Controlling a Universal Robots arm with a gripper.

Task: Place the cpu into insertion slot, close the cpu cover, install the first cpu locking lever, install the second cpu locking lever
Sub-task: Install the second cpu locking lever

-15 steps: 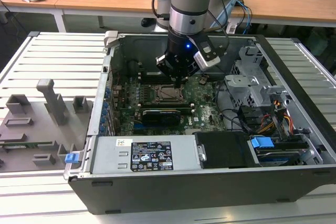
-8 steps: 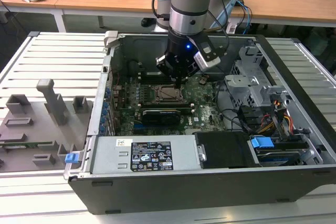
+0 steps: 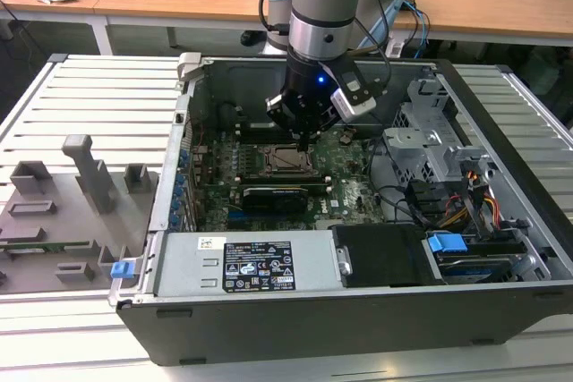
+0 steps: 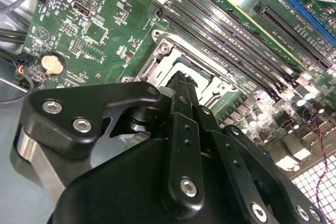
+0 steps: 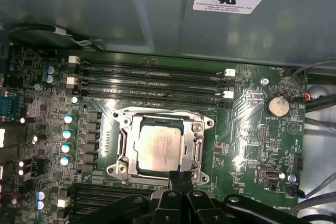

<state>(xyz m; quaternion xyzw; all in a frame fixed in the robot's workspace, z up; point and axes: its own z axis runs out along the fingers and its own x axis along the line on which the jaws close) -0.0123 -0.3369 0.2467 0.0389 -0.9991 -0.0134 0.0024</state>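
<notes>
One gripper poised at the socket's edge

One black gripper (image 5: 180, 178) hangs low inside the open computer case (image 3: 501, 310), its fingers pressed together and holding nothing. Just beyond its tip, the small square silver-topped cpu (image 5: 160, 148) lies flat in the metal-edged insertion slot (image 5: 124, 167) on the green motherboard (image 5: 262, 145). The thin hinged metal cpu cover (image 5: 198, 145) appears folded down around it.
</notes>
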